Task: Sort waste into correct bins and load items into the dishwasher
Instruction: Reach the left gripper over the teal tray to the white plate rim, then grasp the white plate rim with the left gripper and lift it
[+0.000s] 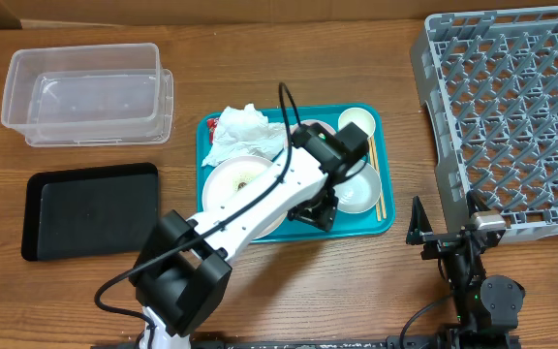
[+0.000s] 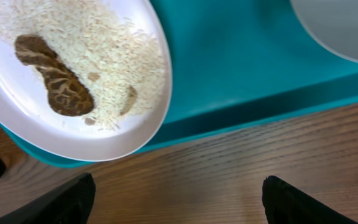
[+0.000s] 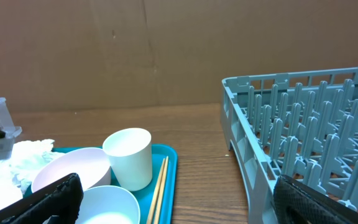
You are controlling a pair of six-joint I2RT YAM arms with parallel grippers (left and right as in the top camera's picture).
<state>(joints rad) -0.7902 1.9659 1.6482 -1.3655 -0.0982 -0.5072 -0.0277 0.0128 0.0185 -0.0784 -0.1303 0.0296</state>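
Wood-grain worktop [image 1: 289, 291]. Right claw [image 3: 176, 182] near right, open, empty. Left claw [image 2: 179, 183] open over the teal tray's [image 1: 381, 218] near rim, by plate [image 1: 226, 184] w/ rice [image 2: 117, 56] + brown scrap [image 2: 55, 81]. Napkins [image 1: 245, 131], cup [image 1: 356, 121] further back. Black tray [image 1: 90, 208] left, clear tub [image 1: 85, 92] far left, grey rack [image 1: 511, 107] far right. Cardboard wall [image 3: 135, 50] behind.

The overhead view looks straight down on the whole table [image 1: 356, 291]. The left wrist view sits close above the teal tray [image 2: 229, 62]; the right looks level across it.
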